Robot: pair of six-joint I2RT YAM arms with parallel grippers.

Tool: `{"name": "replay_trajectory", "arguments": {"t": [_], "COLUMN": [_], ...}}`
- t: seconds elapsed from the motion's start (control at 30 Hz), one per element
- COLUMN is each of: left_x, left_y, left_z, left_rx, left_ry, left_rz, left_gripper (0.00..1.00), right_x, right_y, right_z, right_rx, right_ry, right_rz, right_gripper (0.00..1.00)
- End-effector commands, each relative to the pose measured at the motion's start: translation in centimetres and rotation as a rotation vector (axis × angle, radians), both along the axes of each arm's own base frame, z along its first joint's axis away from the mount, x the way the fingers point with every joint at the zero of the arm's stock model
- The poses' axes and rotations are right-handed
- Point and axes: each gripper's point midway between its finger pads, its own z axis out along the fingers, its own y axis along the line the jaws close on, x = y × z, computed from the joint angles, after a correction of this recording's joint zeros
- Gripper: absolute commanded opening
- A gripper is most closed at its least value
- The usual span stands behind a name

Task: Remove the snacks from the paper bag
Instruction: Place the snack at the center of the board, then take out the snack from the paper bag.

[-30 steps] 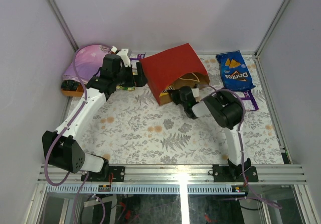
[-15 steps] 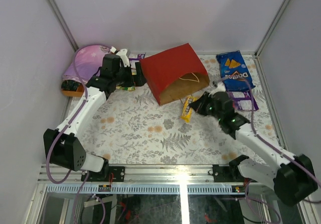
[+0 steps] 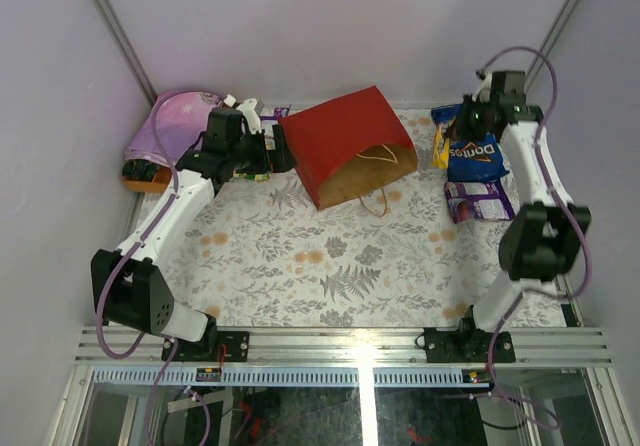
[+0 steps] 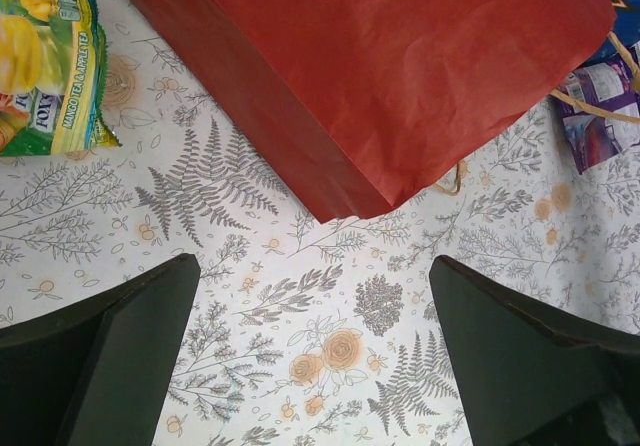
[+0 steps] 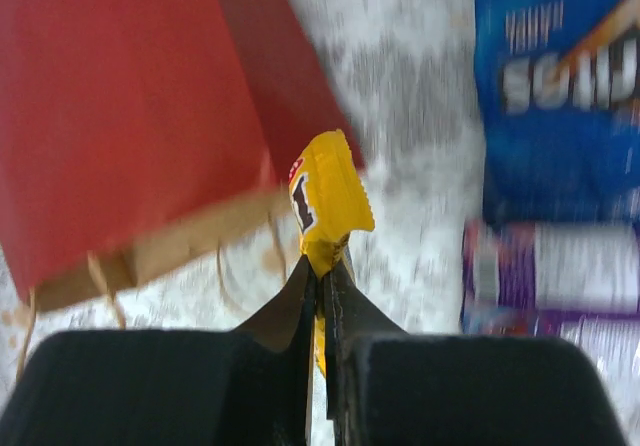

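Observation:
The red paper bag (image 3: 345, 151) lies on its side at the back middle, its brown mouth facing front right; it also shows in the left wrist view (image 4: 380, 66) and the right wrist view (image 5: 120, 136). My right gripper (image 5: 322, 266) is shut on a yellow candy packet (image 5: 328, 196), held in the air near the blue Doritos bag (image 3: 470, 146); the packet shows in the top view (image 3: 439, 146). A purple-white pack (image 3: 480, 201) lies in front of the Doritos. My left gripper (image 4: 310, 356) is open and empty by the bag's left corner, beside a yellow-green candy bag (image 4: 45, 56).
A pink-purple folded cloth (image 3: 170, 126) lies at the back left with an orange packet (image 3: 140, 174) beside it. The bag's cord handles (image 3: 378, 201) trail on the floral table cover. Walls close in left, back and right.
My right gripper pulled the yellow packet out of the bag's mouth and swung it up and right to the Doritos bag. The left arm has hardly moved.

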Motion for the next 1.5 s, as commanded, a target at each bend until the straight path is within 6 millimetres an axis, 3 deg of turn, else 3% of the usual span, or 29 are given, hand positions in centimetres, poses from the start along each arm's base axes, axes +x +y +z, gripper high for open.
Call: {"name": "replay_trajectory", "arguments": {"t": [0.0, 0.1, 0.27, 0.4, 0.53, 0.63, 0.67, 0.73, 0.87, 0.93, 1.07, 1.17, 1.23, 1.27, 1.37, 1.47], "left_x": [0.4, 0.2, 0.2, 0.2, 0.2, 0.2, 0.2, 0.3, 0.2, 0.2, 0.3, 0.4, 0.4, 0.5, 0.4, 0.5], "left_y": [-0.4, -0.1, 0.0, -0.1, -0.3, -0.6, -0.4, -0.3, -0.2, -0.1, 0.1, 0.3, 0.4, 0.5, 0.7, 0.9], "left_z": [2.5, 2.8, 3.0, 2.9, 2.7, 2.7, 2.7, 2.7, 2.8, 2.9, 2.9, 2.9, 2.9, 2.8, 3.2, 3.5], "left_rx": [-0.051, -0.040, -0.037, -0.040, -0.048, -0.054, -0.051, -0.047, -0.043, -0.038, -0.029, -0.029, -0.026, -0.024, -0.023, -0.025], "left_ry": [-0.067, -0.084, -0.093, -0.089, -0.080, -0.078, -0.080, -0.084, -0.090, -0.095, -0.099, -0.099, -0.099, -0.097, -0.106, -0.114], "left_rz": [-0.015, -0.004, -0.001, -0.005, -0.015, -0.028, -0.023, -0.017, -0.015, -0.008, 0.002, 0.006, 0.011, 0.015, 0.020, 0.028], "left_gripper": [1.00, 1.00, 1.00, 1.00, 1.00, 1.00, 1.00, 1.00, 1.00, 1.00, 1.00, 1.00, 1.00, 1.00, 1.00, 1.00], "right_x": [6.9, 11.2, 15.3, 15.7, 15.5, 15.6, 15.6, 15.9, 16.3, 16.1, 13.6, 10.4, 7.4, 5.2, 0.0, -4.9], "right_y": [0.5, 0.3, -0.9, -2.3, -1.8, -1.9, -2.0, -1.9, -2.9, -3.8, -4.8, -5.1, -5.3, -5.2, -4.0, -0.1], "right_z": [0.0, -1.6, -3.5, -6.2, -7.7, -8.2, -7.6, -5.9, 0.0, 3.8, 7.7, 8.2, 7.1, 7.0, 3.7, 0.3], "right_rx": [-0.024, -0.020, -0.012, -0.008, 0.017, 0.011, 0.007, -0.003, -0.083, -0.132, -0.133, -0.080, -0.030, 0.004, 0.062, 0.043], "right_ry": [0.009, 0.018, -0.004, -0.005, 0.031, 0.039, 0.025, -0.022, -0.146, -0.210, -0.281, -0.363, -0.400, -0.438, -0.538, -0.594], "right_rz": [0.156, 0.211, 0.273, 0.264, 0.304, 0.303, 0.301, 0.303, 0.261, 0.202, 0.031, -0.117, -0.231, -0.288, -0.420, -0.403], "right_gripper": [0.00, 0.00, 0.00, 0.00, 0.00, 0.27, 0.44, 0.66, 0.99, 1.00, 1.00, 0.97, 0.82, 0.79, 0.78, 0.80]}}
